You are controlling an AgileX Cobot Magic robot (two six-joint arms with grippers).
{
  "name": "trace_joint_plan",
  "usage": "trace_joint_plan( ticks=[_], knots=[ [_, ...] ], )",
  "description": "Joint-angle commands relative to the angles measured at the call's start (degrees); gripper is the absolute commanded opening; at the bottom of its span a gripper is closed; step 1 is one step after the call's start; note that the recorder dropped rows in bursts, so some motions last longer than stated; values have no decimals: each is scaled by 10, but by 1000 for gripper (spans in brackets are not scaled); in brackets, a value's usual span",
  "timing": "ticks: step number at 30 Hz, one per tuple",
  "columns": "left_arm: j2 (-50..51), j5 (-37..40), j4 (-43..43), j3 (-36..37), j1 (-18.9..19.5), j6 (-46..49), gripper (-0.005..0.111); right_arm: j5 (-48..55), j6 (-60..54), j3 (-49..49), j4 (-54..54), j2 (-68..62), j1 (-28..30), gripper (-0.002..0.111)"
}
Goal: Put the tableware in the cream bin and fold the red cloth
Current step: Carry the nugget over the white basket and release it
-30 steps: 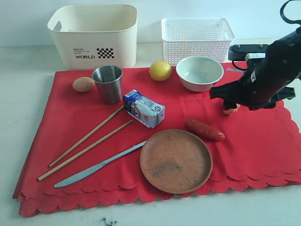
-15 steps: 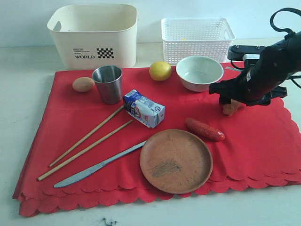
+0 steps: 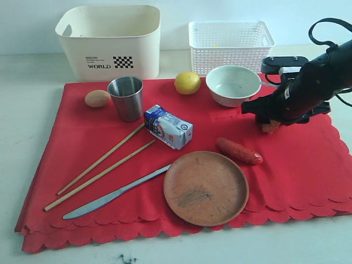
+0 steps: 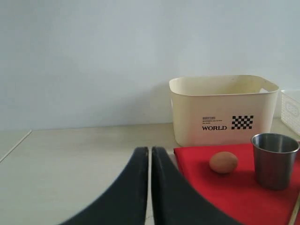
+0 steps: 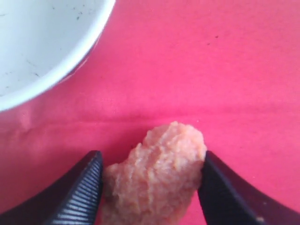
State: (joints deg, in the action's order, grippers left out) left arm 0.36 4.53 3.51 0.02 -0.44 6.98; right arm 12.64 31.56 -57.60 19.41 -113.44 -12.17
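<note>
Although the tableware must go in the large cream plastic bin (image 3: pixel 137 49) with the word "WORLD" on it, I judge the task is hardly begun. The bin stands beyond the cloth at 11 o'clock, and what shows of its inside holds nothing.

All the tableware lies on the bright red cloth with scalloped edges (image 3: pixel 308 165), which is spread flat and not yet folded:
- The round steel cup (image 3: pixel 127 99) stands upright at 10 o'clock.
- The pale white bowl (image 3: pixel 233 85) is at 1 o'clock.
- The two long wooden chopsticks (image 3: pixel 99 176) lie side by side at 8 o'clock.
- The silver table knife (image 3: pixel 110 195) is at 7 o'clock, its handle end against the round brown plate (image 3: pixel 205 188) at 5 o'clock.

Food is on the cloth too: a yellow lemon (image 3: pixel 187 83), a brown egg (image 3: pixel 97 98), a small blue and white milk carton (image 3: pixel 168 127) and a red sausage (image 3: pixel 239 151).

At 2 o'clock, near the bowl, the right gripper (image 5: pixel 151 185) is low over the cloth. Its jaws stand on both sides of a crumbly orange lump of food (image 5: pixel 164 154) that rests on the fabric. They already press it. The left gripper (image 4: pixel 150 157) has its jaws pressed together, holds nothing and stays outside the cloth on the cup's side.

All six pieces remain to be put in the bin. I think the food must leave the cloth before it can be folded.
</note>
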Motion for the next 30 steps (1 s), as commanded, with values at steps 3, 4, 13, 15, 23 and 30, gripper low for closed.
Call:
trace_joint_plan(
  ticks=[3, 4, 13, 15, 23, 30],
  knots=[
    [-4, 0, 3, 0, -2, -1, 5, 13, -1, -5, 13, 77, 2, 0],
    [-4, 0, 3, 0, -2, -1, 5, 13, -1, -5, 13, 88, 2, 0],
    [-4, 0, 3, 0, -2, -1, 5, -89, -1, -5, 12, 186, 2, 0],
    [-4, 0, 3, 0, -2, -1, 5, -140, -1, -5, 12, 190, 2, 0],
    [-4, 0, 3, 0, -2, -1, 5, -260, -1, -49, 8, 150, 2, 0],
    [-4, 0, 3, 0, -2, -1, 5, -250, -1, -197, 8, 25, 2, 0]
  ],
)
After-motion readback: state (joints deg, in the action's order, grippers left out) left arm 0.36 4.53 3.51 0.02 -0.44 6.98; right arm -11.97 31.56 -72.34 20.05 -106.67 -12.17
